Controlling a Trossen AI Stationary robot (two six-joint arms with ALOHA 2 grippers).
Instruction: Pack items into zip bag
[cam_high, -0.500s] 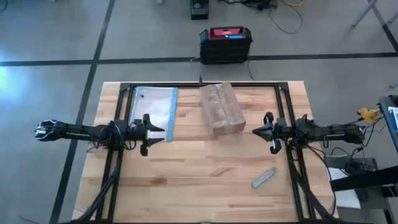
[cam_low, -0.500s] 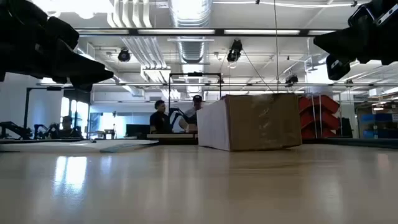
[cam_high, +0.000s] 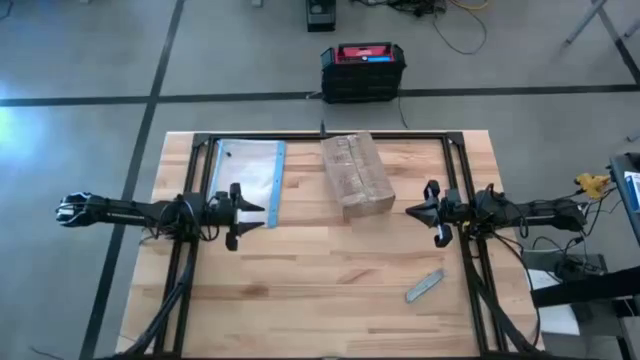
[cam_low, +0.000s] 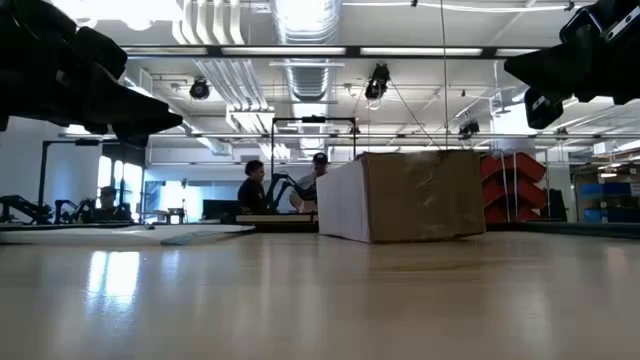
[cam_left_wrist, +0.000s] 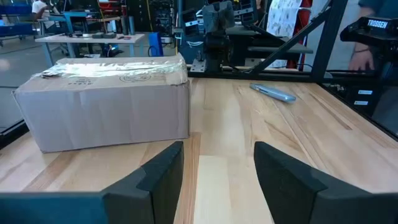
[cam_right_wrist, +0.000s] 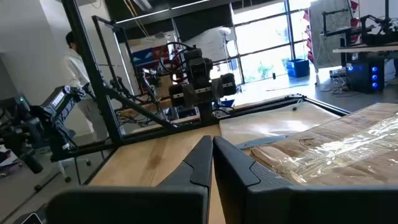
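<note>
Nothing moved since earlier frame: left gripper (cam_high: 243, 212) jaws spread, empty, beside zip bag (cam_high: 245, 173); right gripper (cam_high: 428, 210) jaws pressed together. Packing not started.

One zip bag (cam_high: 248, 178) at the table's far left, one cardboard box (cam_high: 355, 175) at far centre, one grey stick-like tool (cam_high: 425, 286) near right, two arms at left and right, two people (cam_low: 252, 186) in the room beyond

1. Left arm reaches in level from the counter's left edge; left gripper (cam_high: 252, 210) hangs above it, fingers (cam_left_wrist: 158, 177) apart, empty.
2. Right arm mirrors from the right edge; right gripper (cam_high: 418, 211) has fingers (cam_right_wrist: 200, 163) pressed together, empty.
</note>
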